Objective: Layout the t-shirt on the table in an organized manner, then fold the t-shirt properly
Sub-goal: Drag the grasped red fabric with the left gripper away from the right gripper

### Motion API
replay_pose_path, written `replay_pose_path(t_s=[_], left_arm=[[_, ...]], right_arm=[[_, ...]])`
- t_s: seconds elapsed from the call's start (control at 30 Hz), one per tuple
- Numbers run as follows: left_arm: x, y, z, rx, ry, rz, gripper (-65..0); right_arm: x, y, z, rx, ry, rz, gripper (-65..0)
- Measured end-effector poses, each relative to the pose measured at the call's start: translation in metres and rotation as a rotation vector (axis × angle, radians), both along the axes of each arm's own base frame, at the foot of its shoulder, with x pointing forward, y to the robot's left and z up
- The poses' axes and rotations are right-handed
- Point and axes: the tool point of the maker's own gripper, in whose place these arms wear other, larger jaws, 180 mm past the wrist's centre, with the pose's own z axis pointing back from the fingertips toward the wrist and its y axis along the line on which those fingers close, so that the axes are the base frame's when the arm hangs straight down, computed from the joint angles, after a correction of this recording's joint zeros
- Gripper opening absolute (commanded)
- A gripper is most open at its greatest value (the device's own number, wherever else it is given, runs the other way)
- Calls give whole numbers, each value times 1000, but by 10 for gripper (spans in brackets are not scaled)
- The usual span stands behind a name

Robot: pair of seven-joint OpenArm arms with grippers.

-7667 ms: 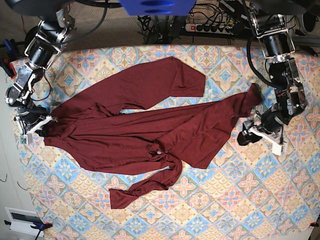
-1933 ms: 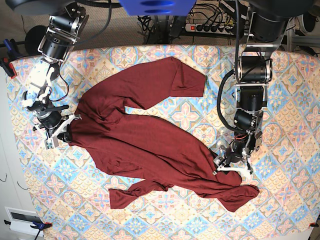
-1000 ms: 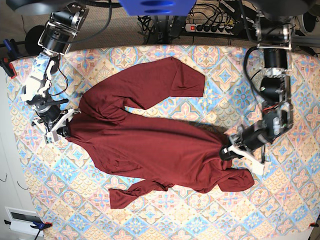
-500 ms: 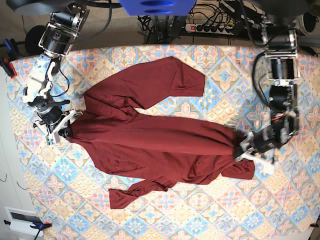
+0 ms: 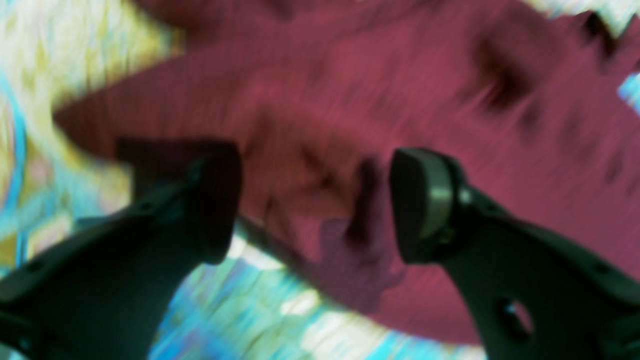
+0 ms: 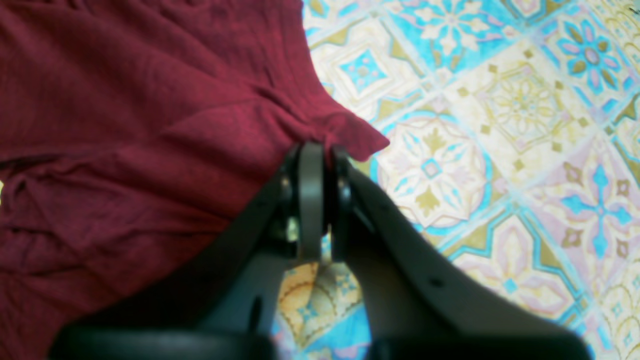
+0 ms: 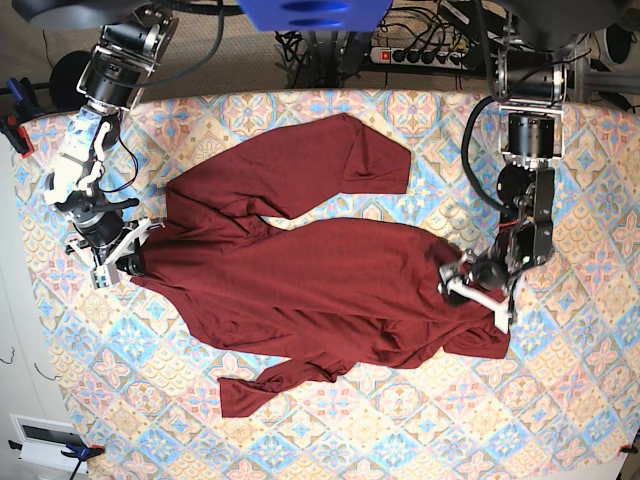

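Observation:
The maroon t-shirt [image 7: 300,270] lies spread and creased across the patterned table [image 7: 400,420], one sleeve [image 7: 375,160] toward the far side and a twisted strip [image 7: 280,380] toward the front. My left gripper [image 7: 473,288] hovers over the shirt's right end. In the left wrist view, which is blurred, it [image 5: 315,200] stands open above the t-shirt [image 5: 350,75], nothing pinched between its fingers [image 5: 425,200]. My right gripper [image 7: 125,262] is at the shirt's left edge. The right wrist view shows it [image 6: 315,165] shut on a fold of the t-shirt [image 6: 125,100].
A power strip with cables [image 7: 420,50] sits beyond the table's far edge. Blue clamps [image 7: 15,110] hold the cloth at the left. Bare patterned table [image 6: 500,150] lies beside the right gripper, and more shows along the front.
My left gripper has opened a little wider and come down lower over the shirt's right end. The right end has settled wider. The right gripper keeps its hold.

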Motion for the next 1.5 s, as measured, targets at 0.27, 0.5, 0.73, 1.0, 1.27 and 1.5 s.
replay_pose_path(t_s=[0.27,0.5,0.73,1.0,1.27,1.5], left_arm=[[-49,54,-12,-149,24,177,-171],[-51,65,-11,-182,-7,258,-171],[-11,42,-17,-304,7,292,-170],[20,7,-21,-399,21,309,-308],[5,-69,45,-442,-80,-34,-650],[-48,-36,88,-269,-152,-160,-650]], right_arm=[[0,0,1,0,-2,0,-650],[0,0,1,0,-3,0,-650],[1,1,1,1,-4,3,-650],[-1,-2,1,-1,-3,-4,-650],[-2,-2,0,-2,-1,-5,-650],[-1,-2,1,-4,1,-6,-650]])
